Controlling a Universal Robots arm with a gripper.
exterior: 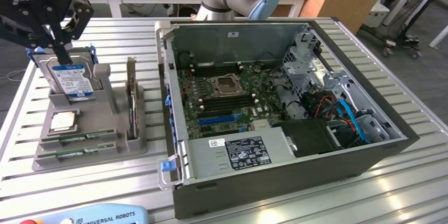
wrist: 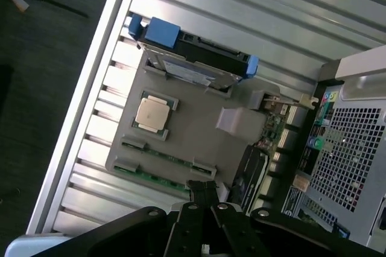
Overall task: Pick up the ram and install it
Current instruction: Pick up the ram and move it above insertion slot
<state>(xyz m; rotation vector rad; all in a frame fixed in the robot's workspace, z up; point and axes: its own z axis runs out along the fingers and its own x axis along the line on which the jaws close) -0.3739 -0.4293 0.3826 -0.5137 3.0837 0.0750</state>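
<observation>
Gripper (exterior: 65, 59) hangs high over the grey parts tray (exterior: 49, 162) at the exterior view's left, fingers pressed together with nothing between them. It sits up by the upright hard drive (exterior: 70, 80), well apart from the sticks. Ram (exterior: 78, 138) stands on edge in a tray slot just beside the processor (exterior: 63, 121). Second ram (exterior: 75, 153) stands parallel in the next slot, nearer the tray's outer edge. Both look untouched. Wrist view agrees: the closed gripper (wrist: 204, 187) hovers near one end of ram (wrist: 169, 157) and second ram (wrist: 151, 178). Open computer case (exterior: 280, 174) stands at the exterior view's right, with the motherboard (exterior: 210, 106) exposed and dark slots flanking the socket (exterior: 227, 85). Judgement: the step in hand is the approach to the pick, and the task has barely begun. To do it well, open the fingers before going down. Set them across the stick's thin width at mid-length so the board lifts level. The slot walls and the neighbouring stick are close, so a straight vertical drop seems safest. Grip the board's upper edge, not the chips. Risk: a skewed grasp tilts the stick and makes it hard to line up with a motherboard slot.
</observation>
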